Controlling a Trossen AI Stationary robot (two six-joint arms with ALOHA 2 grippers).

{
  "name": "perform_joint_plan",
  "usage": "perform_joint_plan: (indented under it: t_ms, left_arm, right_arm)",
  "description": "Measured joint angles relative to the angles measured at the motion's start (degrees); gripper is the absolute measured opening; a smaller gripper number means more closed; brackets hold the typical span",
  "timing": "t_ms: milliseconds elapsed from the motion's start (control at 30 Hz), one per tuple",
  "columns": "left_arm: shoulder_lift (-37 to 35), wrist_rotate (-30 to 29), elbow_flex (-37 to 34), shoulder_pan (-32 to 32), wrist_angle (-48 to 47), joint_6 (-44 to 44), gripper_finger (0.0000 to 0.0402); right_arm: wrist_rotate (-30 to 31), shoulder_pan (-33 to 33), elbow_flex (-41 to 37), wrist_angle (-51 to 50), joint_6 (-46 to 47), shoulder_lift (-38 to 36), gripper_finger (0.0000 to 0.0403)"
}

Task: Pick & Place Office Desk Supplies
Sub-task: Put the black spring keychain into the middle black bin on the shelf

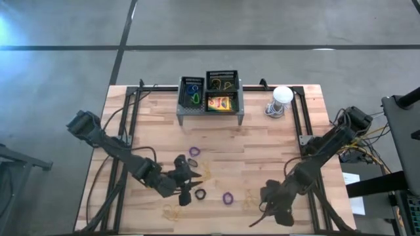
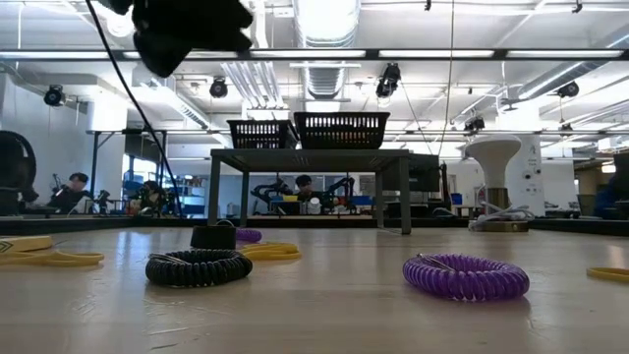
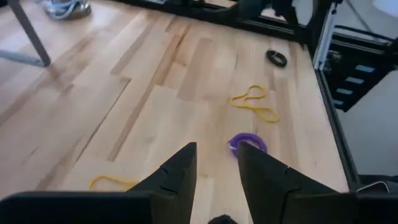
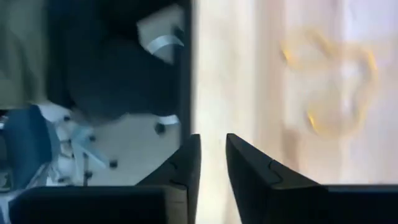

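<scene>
My left gripper (image 1: 186, 185) (image 3: 216, 163) hovers over the table's near middle, open by a narrow gap and holding nothing. A black loop band (image 1: 200, 194) (image 2: 197, 266) lies flat on the wood just to its right. A purple band (image 1: 228, 197) (image 3: 247, 143) (image 2: 465, 277) lies beyond it. A second purple band (image 1: 194, 151) lies farther back. Thin tan rubber bands (image 1: 251, 196) (image 3: 255, 102) (image 4: 329, 87) lie scattered around. A yellow crayon box (image 1: 221, 103) sits in a rack basket. My right gripper (image 1: 272, 204) (image 4: 212, 155) moves quickly near the near right edge, open slightly.
The grey mesh rack (image 1: 210, 113) with black baskets stands at the far middle, and green and blue bands (image 1: 193, 97) lie in its left basket. The white-domed object (image 1: 281, 98) stands to its right. More tan rubber bands (image 1: 172, 211) lie near the near edge. Black frame rails (image 1: 298, 115) run along both sides.
</scene>
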Motion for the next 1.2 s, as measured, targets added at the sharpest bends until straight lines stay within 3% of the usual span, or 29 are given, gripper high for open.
perform_joint_plan:
  t_ms: [167, 400, 833, 1200]
  left_arm:
    - [0.0, -0.6, -0.9, 0.0, 0.3, -1.2, 0.0122]
    - [0.0, -1.3, -1.1, 0.1, 0.1, -1.0, 0.0122]
    - [0.0, -2.5, -1.1, 1.6, 0.0, -0.7, 0.0122]
    - [0.0, -2.5, -1.1, 2.1, -0.1, -0.8, 0.0122]
  right_arm:
    - [-5.6, 2.1, -0.1, -9.0, 5.7, 0.7, 0.0129]
    - [-5.5, 8.4, -0.3, -11.2, 5.0, 3.9, 0.0167]
    - [11.7, 15.5, 1.8, -20.8, 5.9, 9.2, 0.0119]
    - [9.4, 16.2, 1.8, -18.4, -3.1, 11.5, 0.0089]
